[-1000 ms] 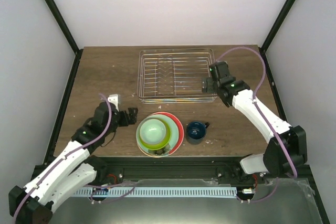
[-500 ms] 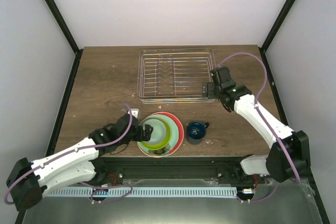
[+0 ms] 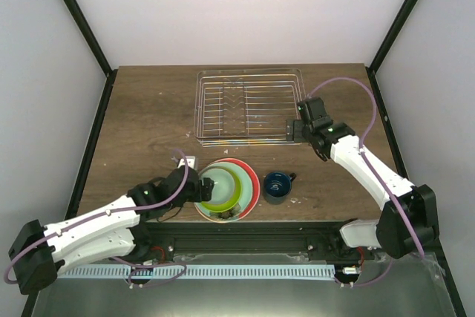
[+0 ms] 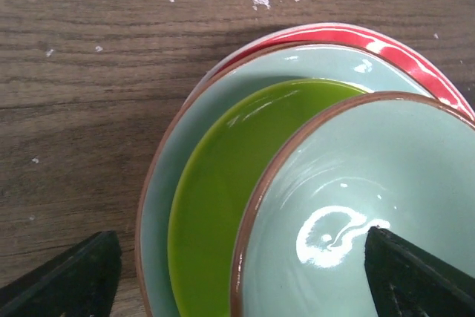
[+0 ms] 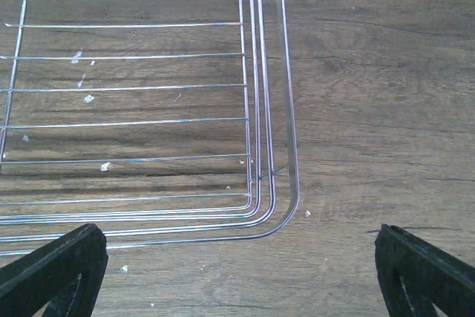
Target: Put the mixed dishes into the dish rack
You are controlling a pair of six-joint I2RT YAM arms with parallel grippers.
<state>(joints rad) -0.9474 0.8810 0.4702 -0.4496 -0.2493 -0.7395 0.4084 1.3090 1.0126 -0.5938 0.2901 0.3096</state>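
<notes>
- Now left pincer (image 3: pixel 199 185) has swung in from the left, jaws wide, straddling the bowl (image 3: pixel 221 182) rim atop the plates (image 3: pixel 245 192), near counter (image 3: pixel 148 109) edge.
- Right pincer (image 3: pixel 297 130) wide over the dish rack (image 3: pixel 249 73)'s near-right corner.
- Bowl grab looks next; rack unloaded.

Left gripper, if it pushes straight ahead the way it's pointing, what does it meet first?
Probably the near rim of the mint-green bowl; the left gripper has its open jaws either side of that rim, though depth is unclear.

Even, bright light from above fills the top view; shadows on the table (image 3: pixel 148 109) are soft and faint; the bowl (image 4: pixel 371 183) carries a white glare patch (left wrist view); rack (image 5: pixel 148 87) wires glint; wood grain is sharp in both wrist views.
</notes>
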